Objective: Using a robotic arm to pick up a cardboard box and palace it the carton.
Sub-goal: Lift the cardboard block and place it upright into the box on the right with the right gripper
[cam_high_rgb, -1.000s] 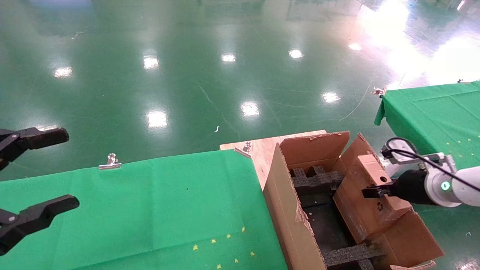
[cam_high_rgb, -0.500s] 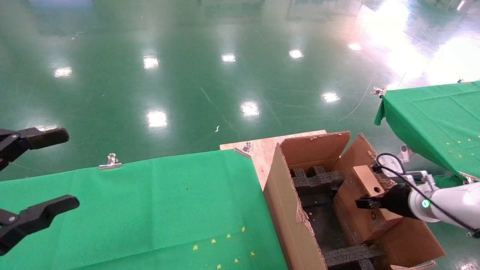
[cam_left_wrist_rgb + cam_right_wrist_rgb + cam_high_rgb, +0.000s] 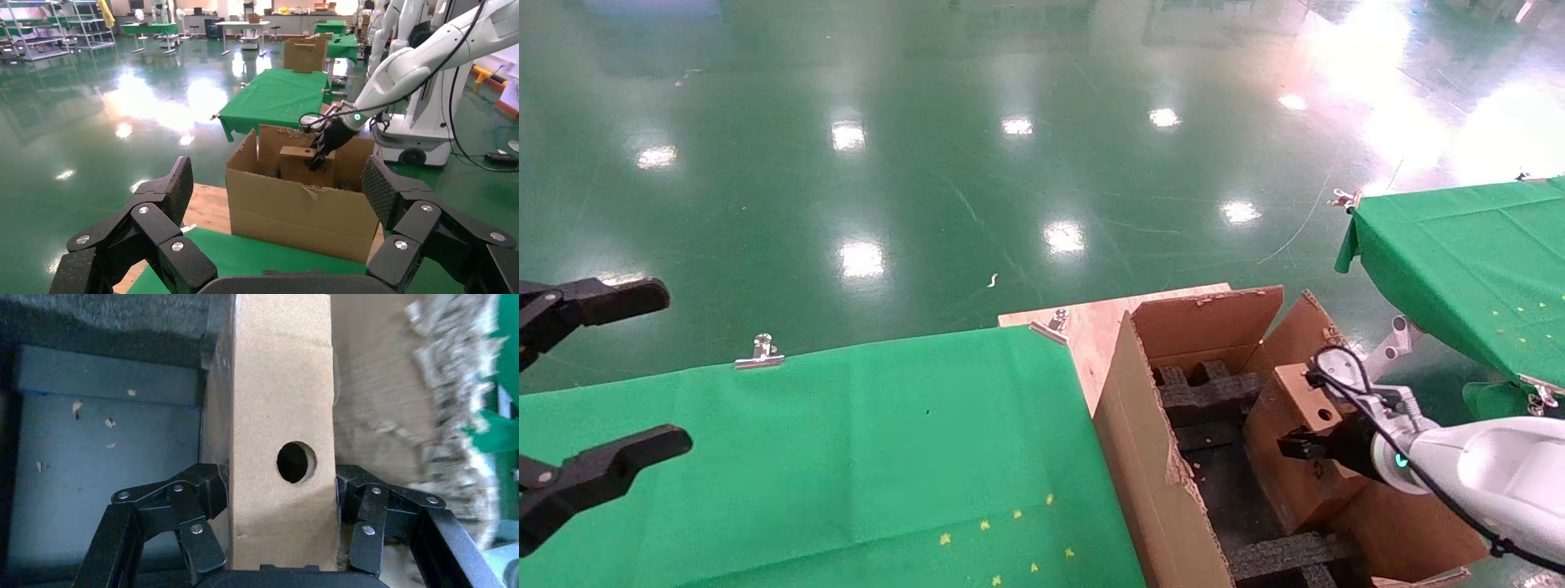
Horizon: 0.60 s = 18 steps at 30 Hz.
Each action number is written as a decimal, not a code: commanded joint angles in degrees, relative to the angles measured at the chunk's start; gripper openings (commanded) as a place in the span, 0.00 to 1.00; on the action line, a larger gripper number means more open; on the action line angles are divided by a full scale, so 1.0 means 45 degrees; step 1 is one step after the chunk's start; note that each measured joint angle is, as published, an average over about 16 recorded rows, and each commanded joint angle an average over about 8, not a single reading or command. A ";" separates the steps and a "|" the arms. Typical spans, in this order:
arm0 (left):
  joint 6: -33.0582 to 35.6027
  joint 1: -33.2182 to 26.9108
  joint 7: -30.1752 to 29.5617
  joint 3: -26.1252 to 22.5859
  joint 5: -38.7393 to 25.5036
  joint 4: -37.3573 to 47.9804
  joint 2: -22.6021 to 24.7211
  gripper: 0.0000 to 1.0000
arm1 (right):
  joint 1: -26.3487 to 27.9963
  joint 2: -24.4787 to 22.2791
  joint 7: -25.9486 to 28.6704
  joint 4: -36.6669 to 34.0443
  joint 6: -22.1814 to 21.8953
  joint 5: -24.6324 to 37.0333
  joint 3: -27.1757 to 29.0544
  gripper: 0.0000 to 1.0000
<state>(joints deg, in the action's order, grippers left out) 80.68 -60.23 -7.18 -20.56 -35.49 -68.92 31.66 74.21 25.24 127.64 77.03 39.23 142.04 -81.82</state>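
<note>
The robotic arm (image 3: 1483, 465) on the right reaches into the carton (image 3: 1148, 441), a large brown box with torn flaps. My right gripper (image 3: 1303, 447) is shut on the cardboard box (image 3: 1287, 474), which stands on edge inside the carton against its right wall. In the right wrist view the fingers (image 3: 202, 490) clamp both sides of the cardboard box (image 3: 278, 404) beside its round hole. The left wrist view shows the cardboard box (image 3: 297, 168) sticking up out of the carton (image 3: 294, 208). My left gripper (image 3: 674, 367) is open and empty at the far left.
Black foam inserts (image 3: 1205, 392) line the carton's inside. The carton stands on a wooden board (image 3: 1091, 322) beside a green-clothed table (image 3: 846, 449) with metal clips (image 3: 760, 353). Another green table (image 3: 1467, 253) stands at the right. A shiny green floor lies beyond.
My right gripper has carried the cardboard box lower, deeper into the carton. The left arm has not moved.
</note>
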 commanded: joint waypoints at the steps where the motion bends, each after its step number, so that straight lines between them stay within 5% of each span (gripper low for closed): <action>1: 0.0000 0.0000 0.0000 0.0000 0.0000 0.0000 0.0000 1.00 | -0.0134 0.0096 0.0218 0.0025 0.0008 0.0167 -0.0010 0.00; 18: 0.0000 0.0000 0.0000 0.0000 0.0000 0.0000 0.0000 1.00 | -0.0853 0.1288 0.0499 -0.1328 -0.0253 0.0566 -0.0310 0.00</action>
<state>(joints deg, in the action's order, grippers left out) 80.68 -60.23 -7.18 -20.56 -35.49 -68.92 31.66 70.48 31.03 129.52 70.87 37.87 144.28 -83.26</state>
